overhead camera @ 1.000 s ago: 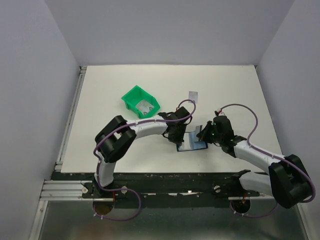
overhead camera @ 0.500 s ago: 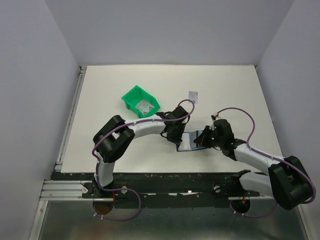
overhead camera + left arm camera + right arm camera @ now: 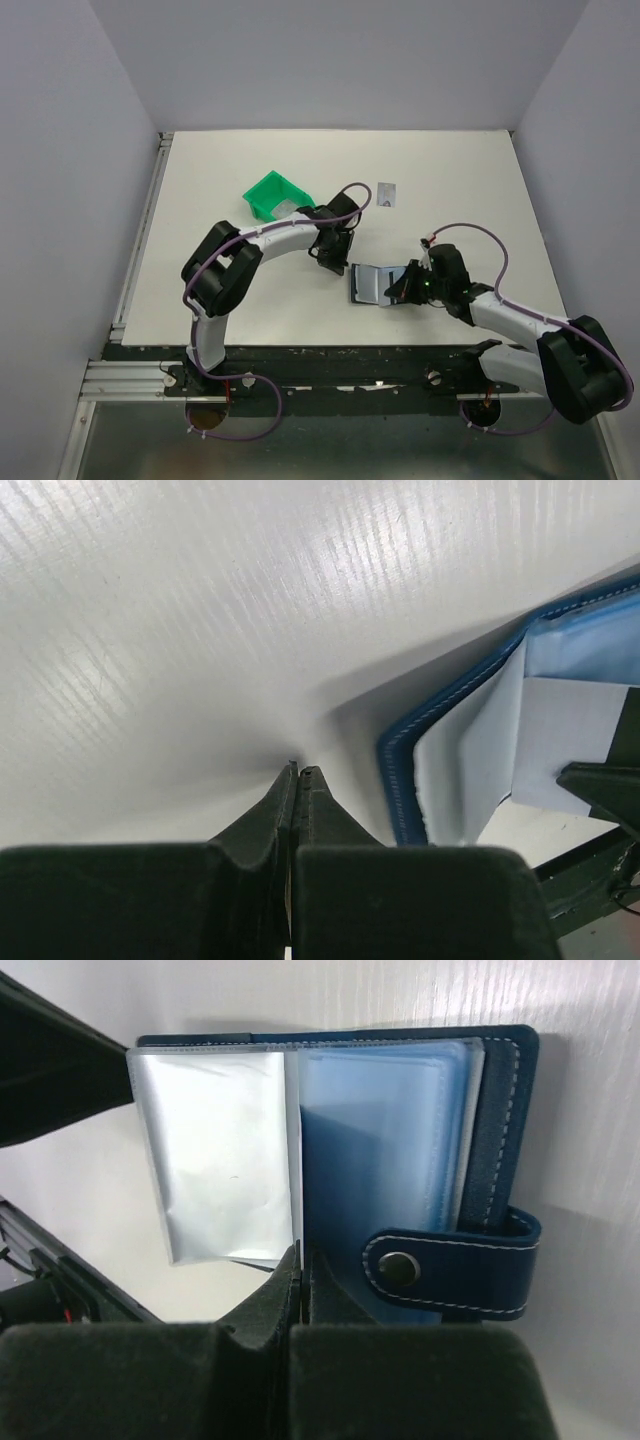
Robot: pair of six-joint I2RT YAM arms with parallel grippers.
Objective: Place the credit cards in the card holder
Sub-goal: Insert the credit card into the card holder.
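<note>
The navy card holder [image 3: 368, 285] lies open on the white table, its clear sleeves up and its snap tab [image 3: 455, 1265] near my right gripper. A silvery leaf [image 3: 215, 1150] fills its left half. My right gripper [image 3: 400, 290] [image 3: 303, 1252] is shut, its tips pinched at the holder's near edge by the spine. My left gripper [image 3: 335, 262] [image 3: 298, 770] is shut and empty, tips down near the table, just left of the holder's blue stitched edge [image 3: 400, 770]. One pale grey credit card [image 3: 387, 193] lies apart at the back.
A green plastic bin [image 3: 268, 193] stands behind the left arm, partly hidden by it; what lies in it is hard to make out. The table's dark front rail [image 3: 330, 352] runs close below the holder.
My left gripper has pulled back to the left, off the holder. The holder still lies open about where it was. My right gripper has moved toward the front and left.
</note>
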